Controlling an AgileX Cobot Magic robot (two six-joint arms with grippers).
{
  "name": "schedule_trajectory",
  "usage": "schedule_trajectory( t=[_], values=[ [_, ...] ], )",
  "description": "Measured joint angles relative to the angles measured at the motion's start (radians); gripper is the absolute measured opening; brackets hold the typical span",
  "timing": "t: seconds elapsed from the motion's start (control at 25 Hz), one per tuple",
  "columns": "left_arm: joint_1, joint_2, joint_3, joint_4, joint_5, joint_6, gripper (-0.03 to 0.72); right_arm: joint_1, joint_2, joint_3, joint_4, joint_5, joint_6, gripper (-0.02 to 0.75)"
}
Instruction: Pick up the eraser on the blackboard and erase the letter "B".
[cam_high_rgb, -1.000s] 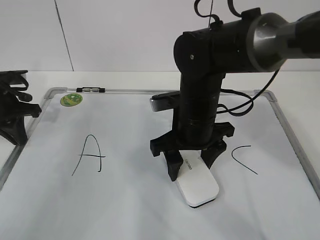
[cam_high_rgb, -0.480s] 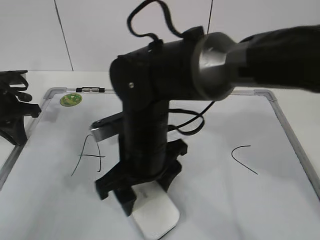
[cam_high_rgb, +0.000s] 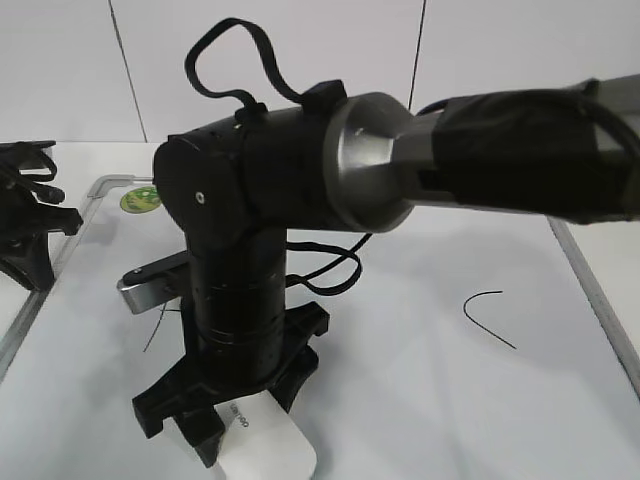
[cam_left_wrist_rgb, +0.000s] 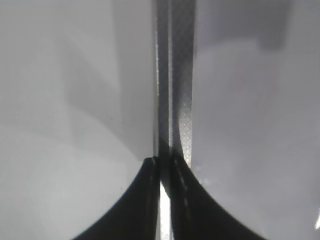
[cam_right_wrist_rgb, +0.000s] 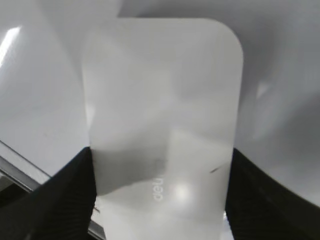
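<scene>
right gripper (cam_high_rgb: 245, 425) clamped on the eraser (cam_high_rgb: 265, 450) | dragged it left across the blackboard (cam_high_rgb: 440, 400), now beside the "A" (mostly hidden) | "B" gone, wiping done?

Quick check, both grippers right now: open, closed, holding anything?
Left gripper: shut, holding nothing, parked beside the blackboard.
Right gripper: shut on the eraser.
</scene>
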Motion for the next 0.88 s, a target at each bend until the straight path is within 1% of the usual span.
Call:
schedule_trajectory(
  t=[0.12, 0.24, 0.48, 0.56, 0.88],
  values=[
    [0.000, 0.000, 0.000, -0.002, 0.000, 0.000, 0.031, -0.026, 0.000, 0.000, -0.021, 0.000, 0.018, 0.538],
    [0.000, 0.000, 0.000, -0.002, 0.000, 0.000, 0.031, -0.081, 0.000, -0.004, -0.056, -0.002, 0.033, 0.538],
    [0.000, 0.000, 0.000, -0.002, 0.000, 0.000, 0.031, -0.254, 0.000, -0.008, -0.065, -0.006, 0.043, 0.538],
    [0.000, 0.000, 0.000, -0.002, 0.000, 0.000, 0.031, -0.292, 0.000, -0.008, -0.065, -0.011, 0.043, 0.538],
    [0.000, 0.000, 0.000, -0.006, 0.000, 0.000, 0.031, -0.342, -0.006, -0.008, -0.048, -0.013, 0.043, 0.538]
  ],
)
